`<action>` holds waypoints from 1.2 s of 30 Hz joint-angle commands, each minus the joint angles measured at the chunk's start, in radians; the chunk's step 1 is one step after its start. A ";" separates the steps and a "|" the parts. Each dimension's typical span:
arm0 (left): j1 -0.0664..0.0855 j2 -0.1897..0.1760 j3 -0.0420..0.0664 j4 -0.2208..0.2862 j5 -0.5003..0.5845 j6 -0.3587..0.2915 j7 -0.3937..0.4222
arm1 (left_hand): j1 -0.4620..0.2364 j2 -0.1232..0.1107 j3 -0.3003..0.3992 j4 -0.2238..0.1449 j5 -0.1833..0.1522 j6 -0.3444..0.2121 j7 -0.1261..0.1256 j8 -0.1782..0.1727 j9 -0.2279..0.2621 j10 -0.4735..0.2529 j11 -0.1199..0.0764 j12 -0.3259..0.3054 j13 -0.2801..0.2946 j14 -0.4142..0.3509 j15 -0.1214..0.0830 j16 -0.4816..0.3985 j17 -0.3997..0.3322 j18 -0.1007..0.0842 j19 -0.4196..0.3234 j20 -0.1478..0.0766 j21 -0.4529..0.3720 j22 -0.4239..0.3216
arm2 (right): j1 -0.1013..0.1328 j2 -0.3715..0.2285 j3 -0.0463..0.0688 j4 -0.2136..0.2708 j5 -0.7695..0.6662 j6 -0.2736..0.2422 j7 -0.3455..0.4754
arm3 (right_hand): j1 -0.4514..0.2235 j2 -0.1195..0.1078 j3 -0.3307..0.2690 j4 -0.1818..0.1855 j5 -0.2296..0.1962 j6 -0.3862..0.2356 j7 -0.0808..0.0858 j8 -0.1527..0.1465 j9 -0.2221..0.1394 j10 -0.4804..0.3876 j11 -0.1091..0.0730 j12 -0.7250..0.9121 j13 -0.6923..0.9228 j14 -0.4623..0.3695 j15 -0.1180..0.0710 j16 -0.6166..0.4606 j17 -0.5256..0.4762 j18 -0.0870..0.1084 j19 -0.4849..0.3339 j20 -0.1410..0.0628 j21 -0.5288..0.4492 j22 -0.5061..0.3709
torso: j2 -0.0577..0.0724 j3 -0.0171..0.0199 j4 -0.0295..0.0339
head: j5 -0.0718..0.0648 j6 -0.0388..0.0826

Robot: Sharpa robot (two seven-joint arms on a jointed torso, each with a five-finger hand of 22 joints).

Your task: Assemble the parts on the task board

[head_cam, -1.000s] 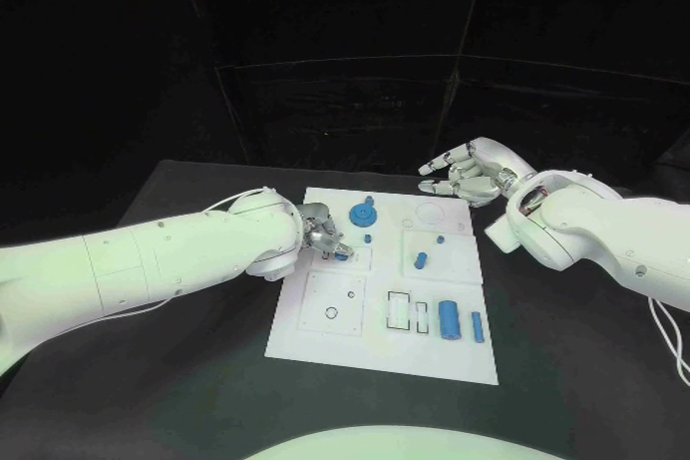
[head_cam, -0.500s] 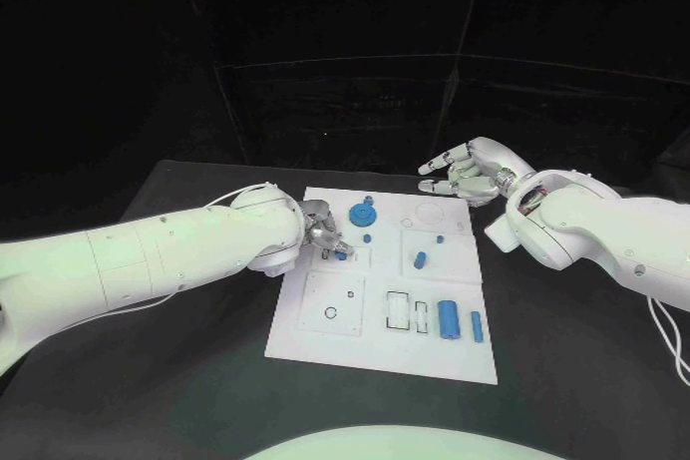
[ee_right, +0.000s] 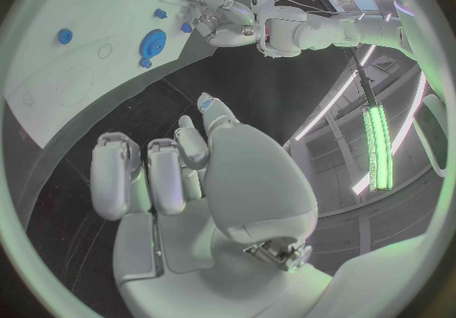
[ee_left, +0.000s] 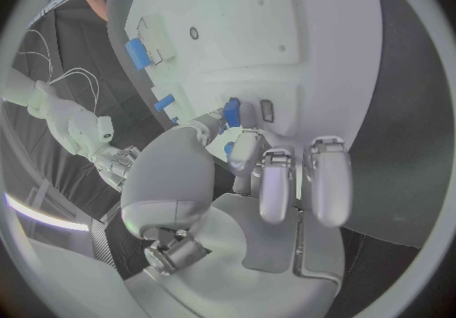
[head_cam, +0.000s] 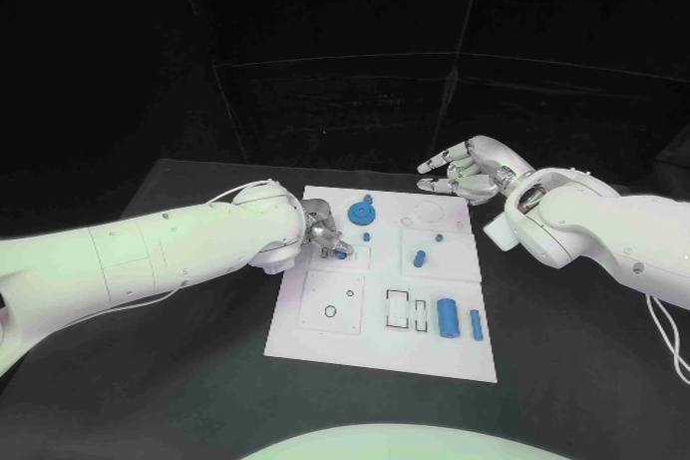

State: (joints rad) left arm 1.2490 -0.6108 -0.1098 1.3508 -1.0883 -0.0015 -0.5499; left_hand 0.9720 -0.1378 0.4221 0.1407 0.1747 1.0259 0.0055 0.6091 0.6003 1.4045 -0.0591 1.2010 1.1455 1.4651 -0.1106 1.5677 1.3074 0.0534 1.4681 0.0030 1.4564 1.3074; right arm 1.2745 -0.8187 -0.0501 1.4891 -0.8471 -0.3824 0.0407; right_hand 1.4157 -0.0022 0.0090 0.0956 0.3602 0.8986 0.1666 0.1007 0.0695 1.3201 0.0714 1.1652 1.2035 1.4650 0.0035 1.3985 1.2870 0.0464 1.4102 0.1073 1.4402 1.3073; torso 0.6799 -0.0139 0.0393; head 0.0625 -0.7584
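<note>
One small blue part is pinched by the left hand at the task board's left edge, little shifted since earlier; insertion judged unfinished. Right hand, released, is held beyond the board's far edge.

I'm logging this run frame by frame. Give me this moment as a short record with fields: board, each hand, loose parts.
board: white rectangular task board on the black table
left hand: left hand over the board's left side, fingers pinching a small blue block
right hand: right hand beyond the board's far right corner, fingers spread, holding nothing
loose parts: blue gear-shaped disc near the far edge; blue cylinder near the right edge
</note>
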 commanded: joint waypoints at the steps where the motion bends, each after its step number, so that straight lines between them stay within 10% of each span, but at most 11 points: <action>1: 0.002 0.003 0.001 -0.003 -0.003 0.019 -0.013 | -0.010 0.001 -0.012 0.002 -0.007 0.005 0.000 0.004 -0.002 0.008 -0.002 0.005 0.001 0.106 -0.004 0.003 0.263 -0.016 0.050 -0.007 0.006 0.096 | 0.002 0.001 0.001 0.001 0.000 0.005 0.003 | -0.009 0.002 0.004 0.001 0.003 0.001 -0.001 0.003 0.000 -0.006 0.002 -0.004 -0.001 0.045 -0.006 -0.004 -0.001 0.011 -0.009 0.001 -0.006 0.037 | 0.000 0.0002 0.0008 | 0.000 0.000; 36: 0.004 0.012 0.002 0.003 -0.003 0.008 -0.022 | -0.033 0.028 -0.171 0.075 -0.009 0.018 -0.004 0.003 -0.014 0.018 -0.005 0.012 0.016 0.106 -0.007 0.003 0.263 -0.019 0.053 -0.009 0.013 0.110 | 0.002 0.006 0.001 -0.008 0.000 0.009 0.006 | -0.012 0.002 0.004 0.003 0.003 0.001 -0.001 0.003 0.000 -0.007 0.003 -0.004 -0.003 0.044 -0.006 -0.007 -0.006 0.012 -0.013 0.001 -0.009 0.032 | -0.002 -0.0002 0.0016 | -0.005 -0.005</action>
State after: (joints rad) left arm 1.2506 -0.6005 -0.1093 1.3508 -1.0884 0.0030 -0.5612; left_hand 0.9372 -0.1189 0.2580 0.2135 0.1711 1.0366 0.0017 0.6091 0.5878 1.4152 -0.0625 1.2074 1.1601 1.4651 -0.1105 1.5677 1.3074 0.0537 1.4642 -0.0004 1.4641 1.3074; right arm 1.2745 -0.8139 -0.0501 1.4808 -0.8471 -0.3795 0.0409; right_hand 1.4118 0.0017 0.0090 0.0955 0.3602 0.8986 0.1666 0.1007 0.0695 1.3201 0.0714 1.1652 1.2019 1.4650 0.0035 1.3942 1.2816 0.0463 1.4025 0.1068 1.4357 1.3073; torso 0.6791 -0.0143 0.0399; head 0.0574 -0.7633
